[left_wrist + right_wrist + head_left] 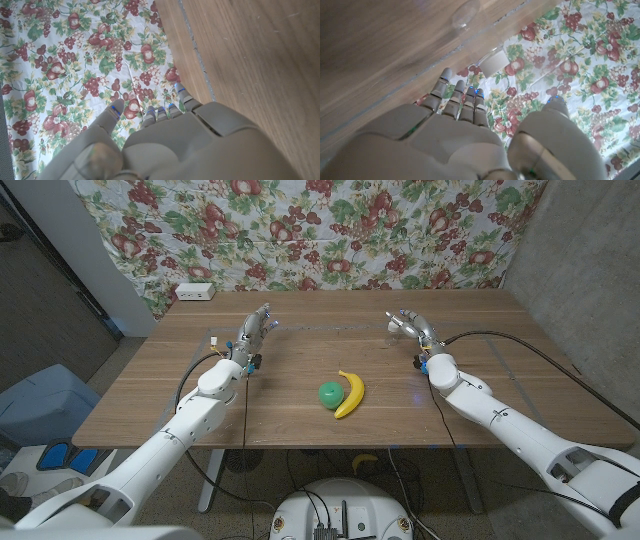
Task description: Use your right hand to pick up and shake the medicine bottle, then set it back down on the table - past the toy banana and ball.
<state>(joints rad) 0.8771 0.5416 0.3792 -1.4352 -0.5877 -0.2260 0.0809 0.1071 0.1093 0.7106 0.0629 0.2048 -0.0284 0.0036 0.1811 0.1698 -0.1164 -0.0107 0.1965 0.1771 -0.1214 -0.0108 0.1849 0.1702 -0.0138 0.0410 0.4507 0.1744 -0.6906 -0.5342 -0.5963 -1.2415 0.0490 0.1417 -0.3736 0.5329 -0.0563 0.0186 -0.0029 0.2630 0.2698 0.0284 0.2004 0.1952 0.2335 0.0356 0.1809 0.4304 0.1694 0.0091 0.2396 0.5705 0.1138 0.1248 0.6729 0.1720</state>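
A small, clear medicine bottle (pixel 388 337) stands on the wooden table (pixel 300 430), far of centre; it is faint in the head view. The right wrist view shows it as a pale round shape (pixel 465 14) on the wood beyond my fingertips (pixel 470 95). My right hand (pixel 408 326) is just to the right of the bottle, apart from it, with fingers stretched out and nothing in them. The yellow toy banana (pixel 350 393) and green ball (pixel 330 393) lie side by side, touching, at the table's middle. My left hand (pixel 256 328) is raised at the far left with straight fingers, holding nothing.
A white box (pixel 195 292) sits at the table's far left edge, against a fruit-patterned cloth (pixel 330 230) hanging behind the table. Black cables (pixel 520 340) run along both arms. A pale seam line (pixel 320 330) crosses the far part of the tabletop.
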